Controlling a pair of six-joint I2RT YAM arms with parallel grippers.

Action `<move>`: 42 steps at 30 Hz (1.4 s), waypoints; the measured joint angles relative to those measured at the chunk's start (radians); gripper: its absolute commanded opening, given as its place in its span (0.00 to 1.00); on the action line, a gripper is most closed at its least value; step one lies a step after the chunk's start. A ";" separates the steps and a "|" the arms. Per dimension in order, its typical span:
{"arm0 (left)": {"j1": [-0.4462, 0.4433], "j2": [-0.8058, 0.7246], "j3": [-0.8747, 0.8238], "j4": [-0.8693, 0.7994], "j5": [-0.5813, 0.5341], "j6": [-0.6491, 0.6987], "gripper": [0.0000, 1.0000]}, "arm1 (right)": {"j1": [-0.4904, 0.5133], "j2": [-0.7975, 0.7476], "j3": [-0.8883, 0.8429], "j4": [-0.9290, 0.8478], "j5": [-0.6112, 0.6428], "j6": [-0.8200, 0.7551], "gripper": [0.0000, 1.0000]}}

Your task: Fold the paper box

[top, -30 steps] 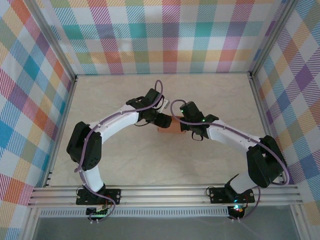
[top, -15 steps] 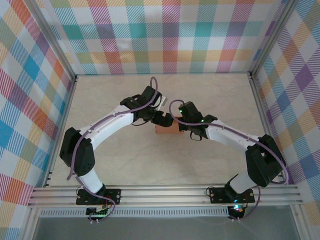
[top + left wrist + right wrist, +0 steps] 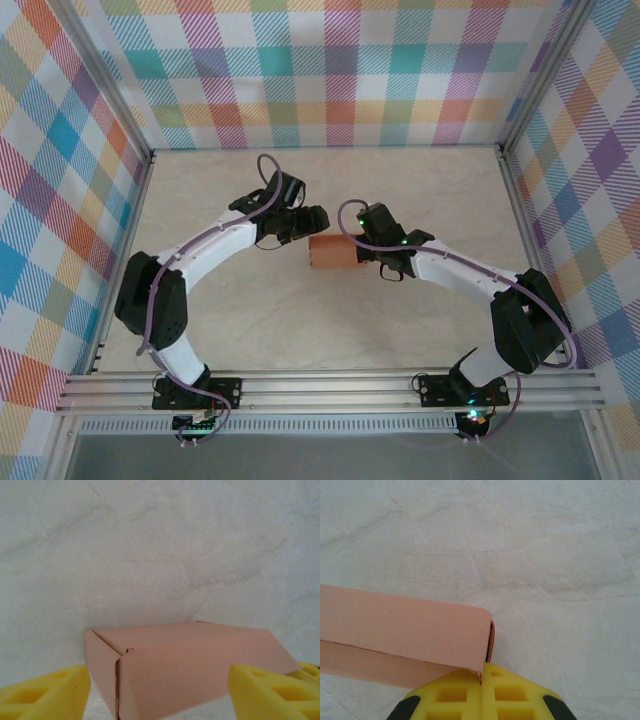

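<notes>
The paper box (image 3: 333, 254) lies near the middle of the worktop (image 3: 230, 330), already shaped into a small closed block, so the job seems to be at its last step, seating the end flaps. The left hand (image 3: 157, 685) hovers by the box's left part, fingers (image 3: 45, 692) spread wide to either side of it, with no clear contact. Next, it likely must press that seam flat while the far end is braced. The right hand (image 3: 481, 692) is pressed together, tips against the box's right end corner; whether it nips any card I cannot tell
</notes>
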 measured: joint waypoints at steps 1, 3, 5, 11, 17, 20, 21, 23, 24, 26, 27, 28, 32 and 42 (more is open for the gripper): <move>0.000 0.010 -0.006 0.007 0.006 -0.019 0.65 | 0.000 0.000 0.000 0.000 0.000 0.000 0.00; 0.000 0.020 -0.021 0.014 0.015 -0.051 0.59 | 0.000 0.001 0.000 0.001 0.000 0.000 0.00; 0.000 0.022 -0.043 0.026 0.019 -0.076 0.55 | 0.000 0.004 0.001 0.004 0.000 0.000 0.00; 0.000 0.007 -0.116 0.136 0.023 -0.146 0.41 | 0.000 0.012 0.010 0.002 0.002 0.004 0.00; 0.003 -0.006 -0.153 0.187 0.018 -0.180 0.35 | 0.000 0.018 0.016 -0.001 0.007 0.016 0.05; 0.005 -0.007 -0.159 0.196 0.018 -0.183 0.35 | 0.000 0.018 0.016 -0.001 0.007 0.024 0.16; 0.006 -0.007 -0.160 0.200 0.019 -0.183 0.35 | 0.000 0.018 0.016 -0.001 0.006 0.029 0.20; 0.006 -0.007 -0.164 0.208 0.018 -0.183 0.34 | 0.000 0.018 0.016 -0.004 0.004 0.029 0.23; 0.007 -0.007 -0.165 0.210 0.018 -0.183 0.34 | 0.000 0.018 0.016 -0.005 0.005 0.030 0.24; 0.008 -0.007 -0.165 0.211 0.019 -0.180 0.33 | 0.000 0.018 0.016 -0.007 0.005 0.030 0.28; 0.008 -0.007 -0.165 0.211 0.019 -0.179 0.33 | 0.000 0.017 0.016 -0.009 0.005 0.030 0.30; 0.008 -0.007 -0.165 0.211 0.018 -0.177 0.33 | 0.000 0.016 0.016 -0.011 0.005 0.030 0.31; 0.008 -0.007 -0.165 0.211 0.018 -0.173 0.33 | 0.000 0.008 0.016 -0.016 -0.012 0.031 0.43; 0.008 -0.007 -0.165 0.211 0.021 -0.164 0.33 | 0.005 -0.077 0.008 -0.009 -0.061 0.024 0.68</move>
